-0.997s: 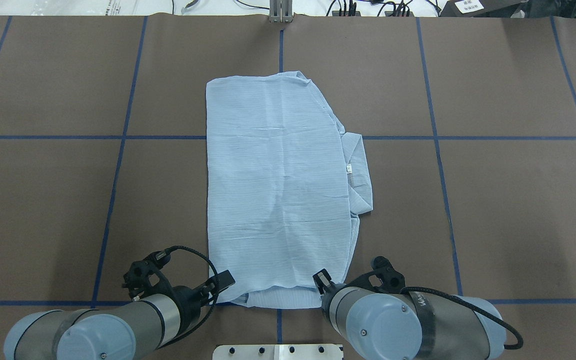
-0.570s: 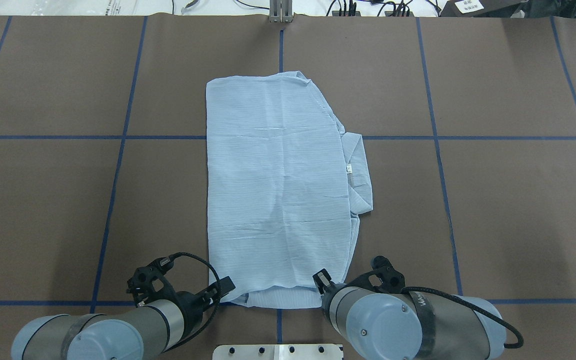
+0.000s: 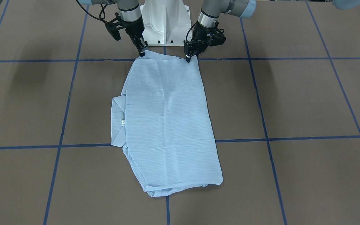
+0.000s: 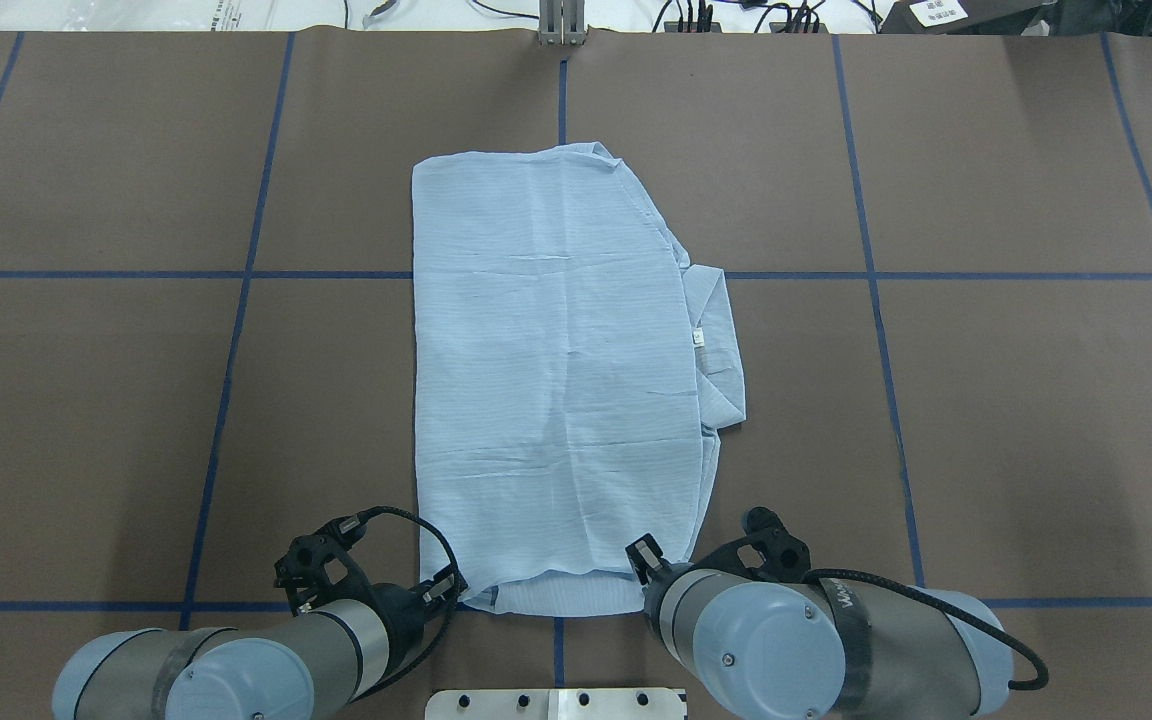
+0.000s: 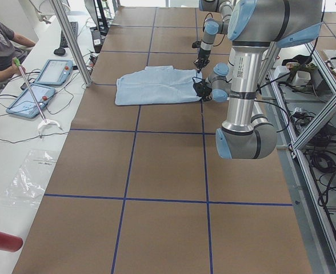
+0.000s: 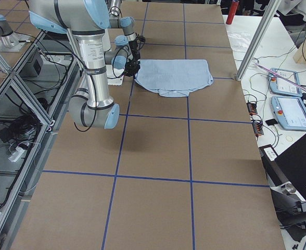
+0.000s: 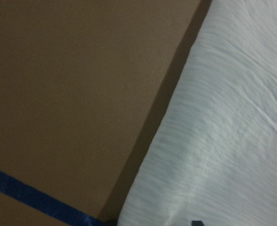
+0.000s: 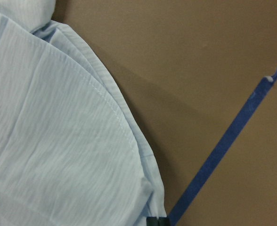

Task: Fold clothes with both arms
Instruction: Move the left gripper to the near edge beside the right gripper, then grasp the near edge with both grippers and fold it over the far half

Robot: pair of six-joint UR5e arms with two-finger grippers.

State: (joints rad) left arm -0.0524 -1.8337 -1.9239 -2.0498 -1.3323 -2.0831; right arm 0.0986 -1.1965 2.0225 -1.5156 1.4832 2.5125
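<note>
Now | shirt [image 3: 167,125] flat | near-hem corners at left fingers [image 3: 187,57], right fingers [image 3: 142,52] | left apart, closing; right clamped

Left silver-grey tube arm [image 4: 236,660]: stretched forward and low, wrist tipped downward.
Left black two-finger gripper [image 3: 187,58]: pointing down; jaws half open, closing.
Right silver-grey tube arm [image 4: 816,640]: forward, low.
Right black two-finger gripper [image 3: 142,53]: pointing down, fingers drawn together.

Nothing can be read. White lettering runs along the black strap [image 4: 848,630] on the right arm [image 4: 786,640], too small to make out. The shirt [image 4: 546,380] carries a small white tag [image 4: 698,338] and a black box [image 4: 986,15] a white label [image 4: 938,12], both illegible.
</note>
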